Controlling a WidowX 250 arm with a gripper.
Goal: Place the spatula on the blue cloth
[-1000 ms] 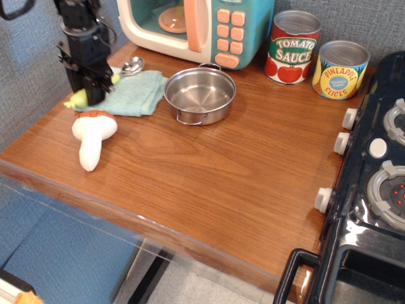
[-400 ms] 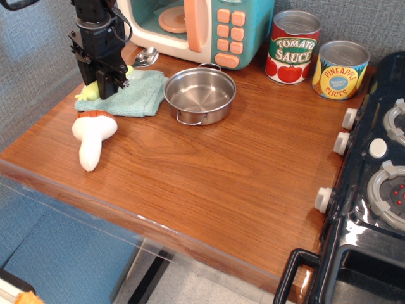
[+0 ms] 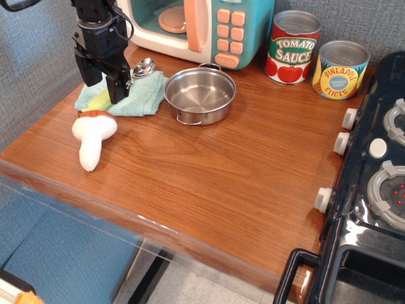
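The spatula lies on the blue cloth (image 3: 143,97) at the back left of the table. Its yellow-green handle (image 3: 100,100) shows between my fingers, and its silver bowl (image 3: 144,66) sticks out past the cloth's far edge. My gripper (image 3: 104,82) is just above the handle, with the jaws apart and not closed on it. The black fingers (image 3: 120,87) hide the middle of the handle.
A white mushroom toy with an orange cap (image 3: 92,136) lies just in front of the cloth. A steel pot (image 3: 200,94) stands right of the cloth. A toy microwave (image 3: 190,25) and two cans (image 3: 292,47) line the back. A black stove (image 3: 373,177) fills the right side.
My gripper carried the spatula back and to the right over the cloth, set it down with the bowl toward the microwave, then opened and rose slightly.
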